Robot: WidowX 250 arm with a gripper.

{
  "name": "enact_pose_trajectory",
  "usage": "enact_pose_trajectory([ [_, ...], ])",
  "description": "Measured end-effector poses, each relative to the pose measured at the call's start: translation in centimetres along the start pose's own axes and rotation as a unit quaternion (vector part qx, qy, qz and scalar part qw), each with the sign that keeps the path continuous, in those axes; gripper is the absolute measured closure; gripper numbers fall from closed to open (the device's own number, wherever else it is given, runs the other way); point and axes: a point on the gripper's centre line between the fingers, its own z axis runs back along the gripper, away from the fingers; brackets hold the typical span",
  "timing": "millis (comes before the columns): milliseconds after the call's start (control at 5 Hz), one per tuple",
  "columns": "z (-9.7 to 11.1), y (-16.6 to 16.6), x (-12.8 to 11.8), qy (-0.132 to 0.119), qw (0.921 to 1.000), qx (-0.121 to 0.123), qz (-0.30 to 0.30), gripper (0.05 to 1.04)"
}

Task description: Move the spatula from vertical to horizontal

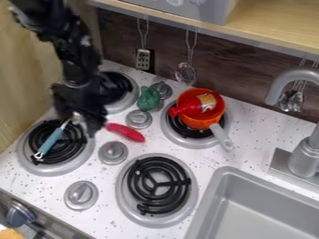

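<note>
The black gripper (79,118) hangs down at the left, over the upper right edge of the left front burner. A blue-handled utensil, which looks like the spatula (52,139), lies across that burner's black coil. It slants from the lower left up to a metallic part close beside the gripper. Its upper end is partly hidden by the gripper, and I cannot tell whether they touch.
A red elongated object (126,132) lies right of the gripper. Behind are a green toy (148,98) and an orange pot (202,123) holding a red bottle (193,106). Stove knobs (113,152) stand between burners (181,217); a sink (228,173) is at right.
</note>
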Motion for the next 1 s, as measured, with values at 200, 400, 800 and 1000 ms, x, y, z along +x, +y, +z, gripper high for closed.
enact_pose_trajectory([
  [200, -1.0, 1.8, -0.4, 0.004, 0.9998, -0.014, 0.016, 0.085],
  [400, -2.4, 2.7, -0.9, 0.000, 0.9997, -0.019, 0.016, 0.085],
  [800, -5.2, 3.9, -1.3, -0.007, 0.9992, -0.036, 0.014, 0.085],
  [1000, -5.9, 4.3, -1.7, -0.006, 0.9988, -0.043, 0.024, 0.085],
])
